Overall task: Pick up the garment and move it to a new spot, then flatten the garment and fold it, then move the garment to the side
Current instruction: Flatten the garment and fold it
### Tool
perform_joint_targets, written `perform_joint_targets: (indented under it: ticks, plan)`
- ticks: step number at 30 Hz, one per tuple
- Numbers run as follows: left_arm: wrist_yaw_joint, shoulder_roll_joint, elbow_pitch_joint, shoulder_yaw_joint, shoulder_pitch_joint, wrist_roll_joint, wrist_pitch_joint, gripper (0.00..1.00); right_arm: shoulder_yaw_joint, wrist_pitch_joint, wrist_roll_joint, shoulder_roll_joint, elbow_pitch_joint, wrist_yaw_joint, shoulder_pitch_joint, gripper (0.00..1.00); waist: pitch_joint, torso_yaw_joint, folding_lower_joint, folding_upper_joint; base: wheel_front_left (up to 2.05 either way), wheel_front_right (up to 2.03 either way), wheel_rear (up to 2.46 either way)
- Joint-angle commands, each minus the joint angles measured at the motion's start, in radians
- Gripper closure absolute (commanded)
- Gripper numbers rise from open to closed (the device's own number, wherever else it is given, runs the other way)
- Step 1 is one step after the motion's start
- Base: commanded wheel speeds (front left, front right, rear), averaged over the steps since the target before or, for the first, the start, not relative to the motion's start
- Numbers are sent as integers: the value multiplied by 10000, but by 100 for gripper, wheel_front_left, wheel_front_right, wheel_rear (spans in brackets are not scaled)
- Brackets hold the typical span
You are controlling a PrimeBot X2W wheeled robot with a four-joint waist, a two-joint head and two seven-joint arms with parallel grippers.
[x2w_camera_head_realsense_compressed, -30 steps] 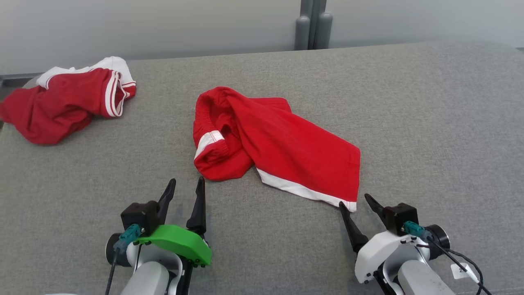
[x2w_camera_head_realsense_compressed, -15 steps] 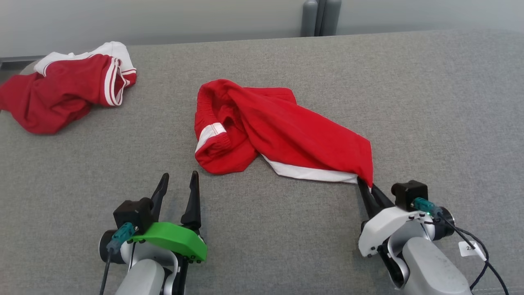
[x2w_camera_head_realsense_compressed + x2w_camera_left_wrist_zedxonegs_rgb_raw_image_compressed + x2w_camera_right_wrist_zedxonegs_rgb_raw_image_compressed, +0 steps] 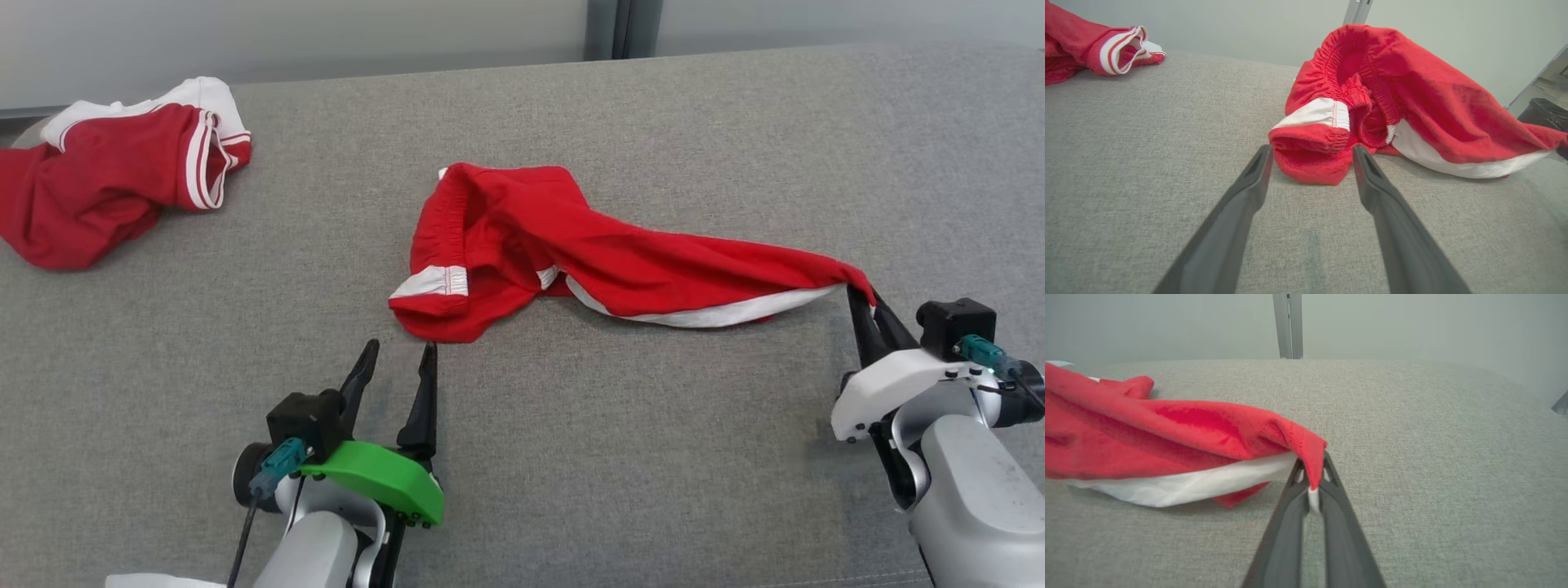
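A red garment [image 3: 571, 253] lies mid-surface [image 3: 653, 457] in the head view, one corner drawn out toward the robot's right, where the right pincer [image 3: 867, 304] is pressed together on the tip of that corner. The left pincer [image 3: 400, 363] hangs spread just beside the bunched near edge, holding nothing, and a second red garment [image 3: 114, 184] sits well apart at the far left. The likeliest trouble is the thin grip: only a corner is caught, so a pull against the cloth's drag on the rough grey weave could strip it free. In the left wrist view the spread fingers frame the gathered waistband [image 3: 1327, 139], which is folded over itself. Closing there may catch several layers at once and lock the twist in, making the flattening harder. In the right wrist view the fingers pinch a small fold of red cloth with a sliver of the white hem [image 3: 1208, 486] between them, while the rest trails off to one side and sags onto the surface. Lifted from this single point, the garment would probably swing and rope up, or land in a heap at the new spot.
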Motion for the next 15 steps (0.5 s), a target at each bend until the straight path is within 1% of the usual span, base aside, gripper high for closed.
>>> perform_joint_targets:
  ticks: [1,4,11,12,13,14,15]
  plan:
    - [-30,2,53,-25,-183,62,-25,0,-41,-36,34,-73,53,1,-116,100,32,21,0,-1,0,0,0]
    - [-124,-98,155,-210,-384,81,-25,0,-157,-37,78,-332,565,-1,-375,100,105,29,0,-1,0,0,0]
    - [-176,-176,212,-345,-678,170,-25,0,-312,-36,199,-685,1891,-1,-914,100,233,-38,0,-1,0,0,0]
    - [-188,-178,189,-353,-702,183,-25,0,-352,-37,179,-728,1966,-1,-992,85,239,-57,0,-1,0,0,0]
    - [-192,-184,160,-349,-720,185,-25,0,-433,-36,162,-758,1944,-2,-1067,58,244,-94,0,-1,0,0,0]
    - [-212,-192,148,-371,-730,215,-25,0,-489,-36,163,-732,1881,-2,-1067,0,238,-140,0,-1,0,0,0]
    - [-225,-201,145,-406,-741,239,-25,0,-552,-36,156,-684,1773,-2,-1026,0,229,-189,0,-1,0,0,0]
